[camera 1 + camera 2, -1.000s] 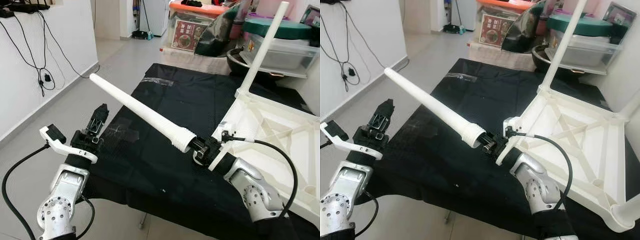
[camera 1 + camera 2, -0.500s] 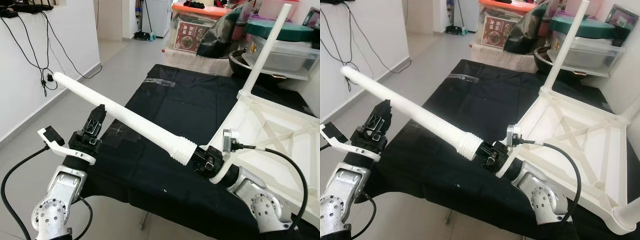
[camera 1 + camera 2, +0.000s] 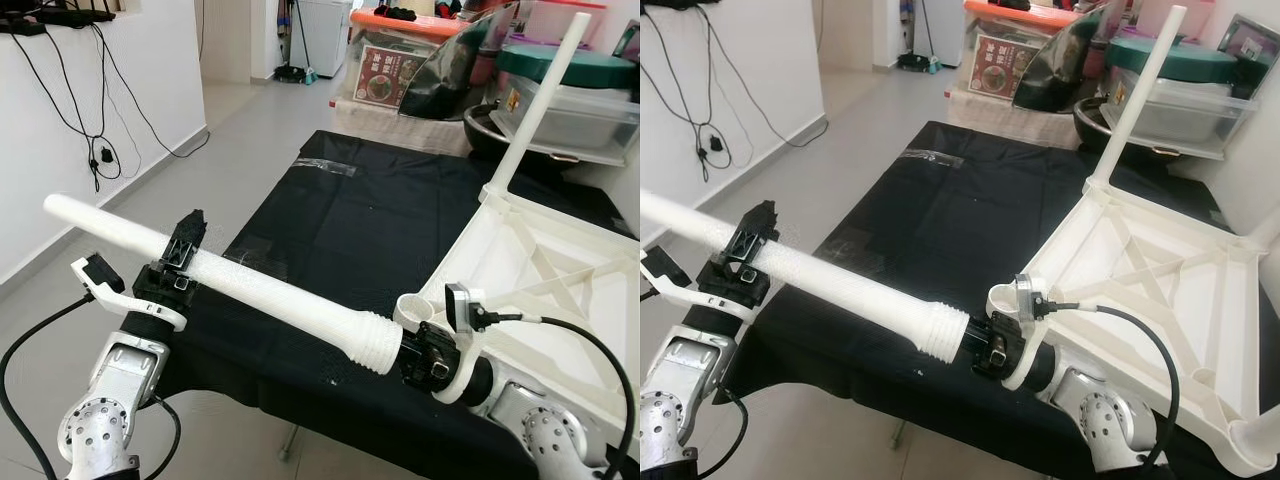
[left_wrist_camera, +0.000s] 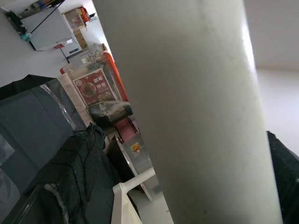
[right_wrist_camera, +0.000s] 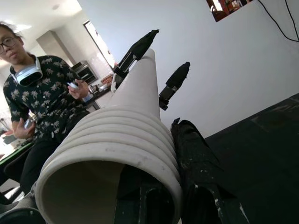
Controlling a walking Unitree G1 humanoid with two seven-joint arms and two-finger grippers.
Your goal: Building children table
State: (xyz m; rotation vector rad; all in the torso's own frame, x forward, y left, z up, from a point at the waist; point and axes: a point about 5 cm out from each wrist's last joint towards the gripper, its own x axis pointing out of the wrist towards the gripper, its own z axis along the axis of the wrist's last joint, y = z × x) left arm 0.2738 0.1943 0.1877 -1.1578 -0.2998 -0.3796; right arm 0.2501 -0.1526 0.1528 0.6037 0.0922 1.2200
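The right claw (image 3: 412,358) is clamped on the ribbed end of a long white table leg (image 3: 250,290), at about 5 o'clock in the head views. The leg runs out toward 9 o'clock, above the near edge of the black tabletop (image 3: 370,215). The left claw (image 3: 186,240) has its two fingers apart, one on each side of the leg. The upturned white table (image 3: 560,270) lies at 3 o'clock with three legs (image 3: 535,100) already standing up. A person (image 5: 39,98) shows in the right wrist view.
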